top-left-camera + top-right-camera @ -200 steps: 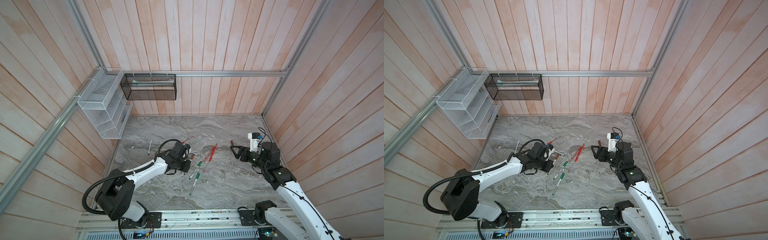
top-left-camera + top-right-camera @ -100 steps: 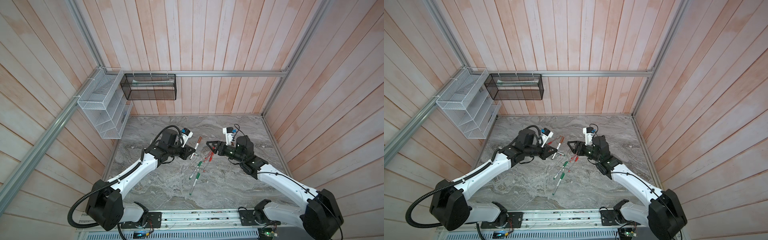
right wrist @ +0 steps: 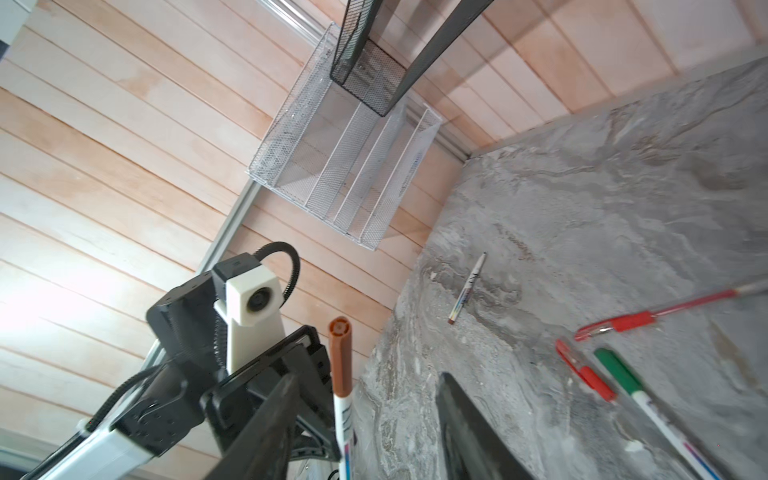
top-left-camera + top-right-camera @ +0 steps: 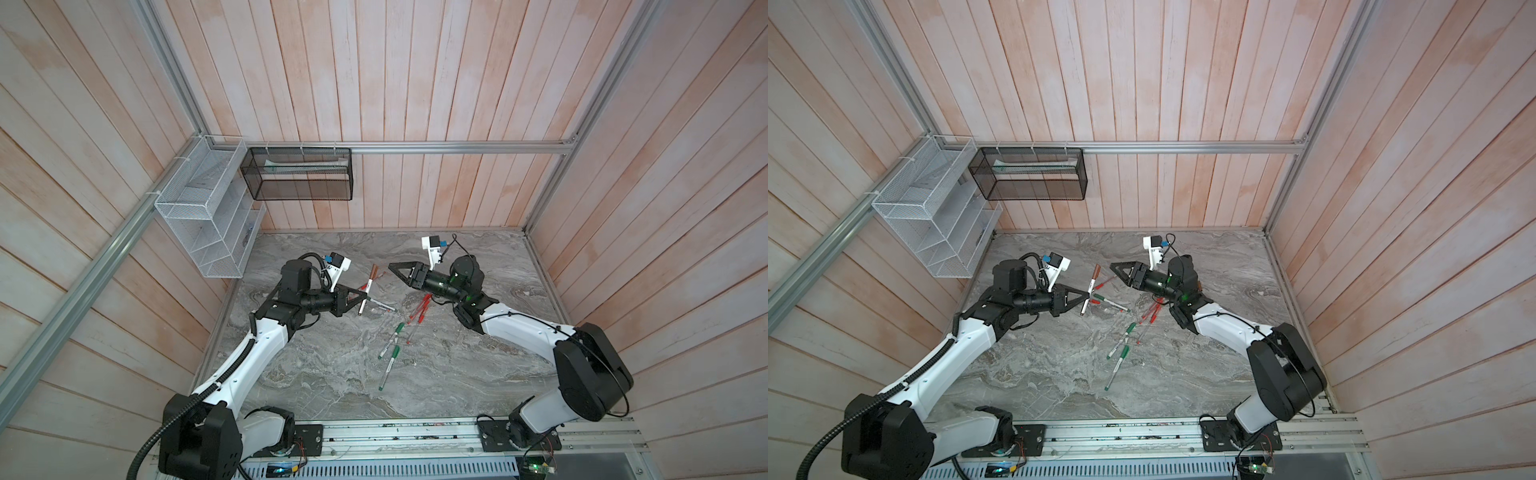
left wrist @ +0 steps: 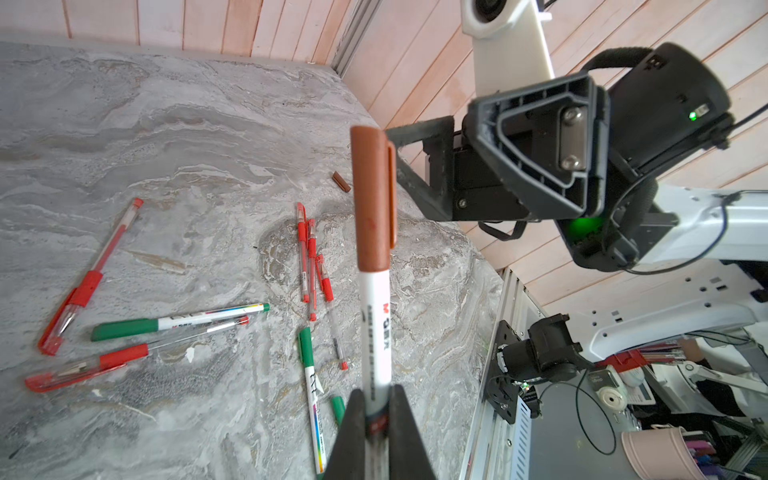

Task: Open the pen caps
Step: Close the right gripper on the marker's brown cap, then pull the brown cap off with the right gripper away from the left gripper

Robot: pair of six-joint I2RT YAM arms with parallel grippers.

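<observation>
My left gripper is shut on the white barrel of a marker and holds it above the table. The marker's brown cap points up and back. My right gripper is open, its tips just right of that cap and apart from it in both top views. Capped red pens and green-capped markers lie on the marble table. A loose brown cap lies there too.
A white wire rack and a black mesh basket hang on the back left walls. An uncapped white marker lies near the left wall. Wooden walls close three sides; a metal rail runs along the front.
My left gripper lifted the brown-capped marker off the table. My right arm swung in from the right side towards the cap, its jaws narrowing a little.
</observation>
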